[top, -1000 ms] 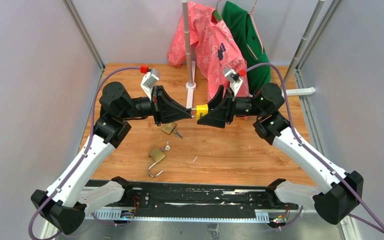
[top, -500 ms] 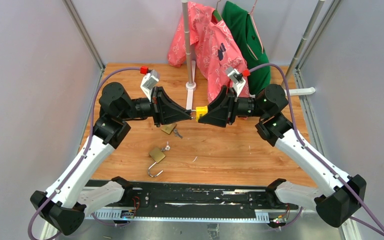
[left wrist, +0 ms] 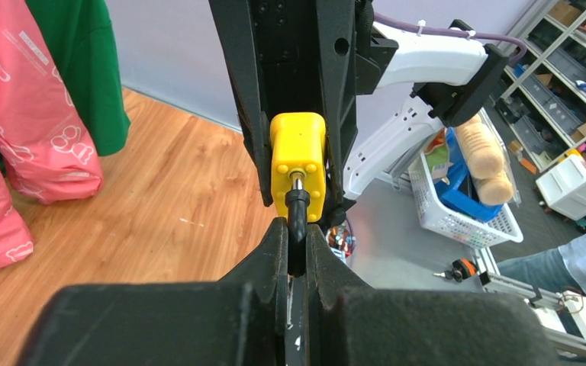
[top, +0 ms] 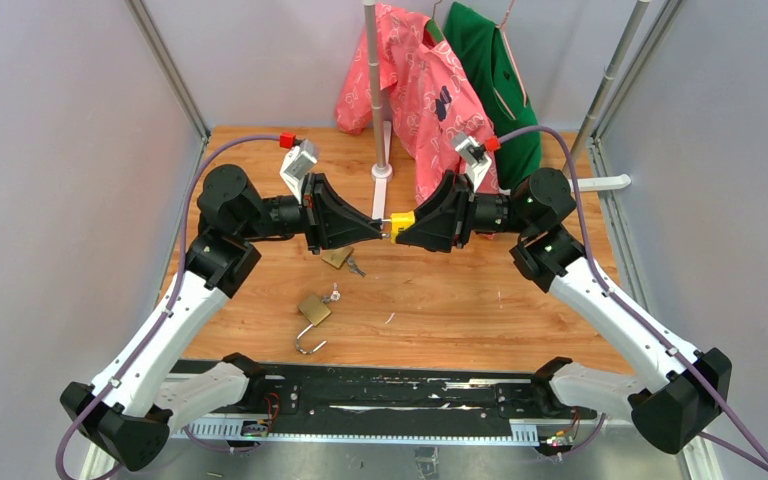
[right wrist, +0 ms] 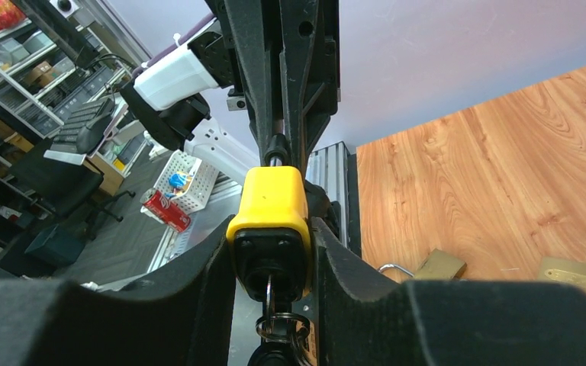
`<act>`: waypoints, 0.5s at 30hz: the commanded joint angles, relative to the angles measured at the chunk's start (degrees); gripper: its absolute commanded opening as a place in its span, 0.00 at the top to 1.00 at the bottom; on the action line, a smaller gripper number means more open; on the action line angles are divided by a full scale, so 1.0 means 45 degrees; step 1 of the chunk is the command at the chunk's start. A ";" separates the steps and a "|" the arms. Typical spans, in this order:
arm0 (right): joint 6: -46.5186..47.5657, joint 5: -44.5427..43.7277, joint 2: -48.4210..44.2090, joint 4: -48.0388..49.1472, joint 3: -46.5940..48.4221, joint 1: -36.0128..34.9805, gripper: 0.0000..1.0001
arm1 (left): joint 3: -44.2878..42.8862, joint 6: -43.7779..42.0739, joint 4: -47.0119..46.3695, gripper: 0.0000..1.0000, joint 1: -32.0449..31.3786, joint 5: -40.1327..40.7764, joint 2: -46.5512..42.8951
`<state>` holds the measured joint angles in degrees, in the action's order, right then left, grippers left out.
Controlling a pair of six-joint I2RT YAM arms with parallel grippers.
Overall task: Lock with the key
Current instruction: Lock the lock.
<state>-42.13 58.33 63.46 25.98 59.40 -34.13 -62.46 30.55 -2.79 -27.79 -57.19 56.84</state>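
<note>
A yellow padlock (top: 402, 221) is held in mid-air between both grippers, above the wooden table. My right gripper (top: 407, 231) is shut on the padlock's body (right wrist: 269, 202). A key (right wrist: 268, 293) with a ring sits in the keyhole on the side facing the right wrist camera. My left gripper (top: 379, 226) is shut on the black shackle (left wrist: 297, 213) that sticks out of the padlock's other face (left wrist: 297, 152). The two grippers meet tip to tip.
Two brass padlocks (top: 337, 256) (top: 313, 308) lie on the table below, the nearer one with its shackle open, and small keys (top: 356, 267) lie beside the farther one. A rack pole (top: 375, 90) with a pink shirt (top: 420, 90) and a green shirt (top: 490, 70) stands at the back.
My right gripper has closed further on the yellow padlock. The left arm has barely moved.
</note>
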 commanded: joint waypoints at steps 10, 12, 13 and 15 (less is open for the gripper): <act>0.0045 -0.1282 -0.0085 0.0161 -0.0379 -0.0517 1.00 | -0.0237 0.0560 -0.0911 1.00 0.0026 -0.0297 -0.0202; 0.0270 -0.1390 0.0070 0.0113 -0.0331 -0.0635 1.00 | -0.0340 0.0683 -0.0928 1.00 0.0023 -0.0354 -0.0145; 0.0286 -0.1426 0.0162 0.0180 -0.0297 -0.0702 1.00 | -0.0326 0.0745 -0.0924 1.00 0.0023 -0.0376 -0.0122; 0.0236 -0.1447 0.0344 0.0313 -0.0237 -0.0793 1.00 | -0.0281 0.0833 -0.0915 1.00 0.0008 -0.0375 -0.0097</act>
<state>-42.41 54.74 63.18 26.24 58.63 -35.44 -62.30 32.16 -2.83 -27.22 -57.49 56.84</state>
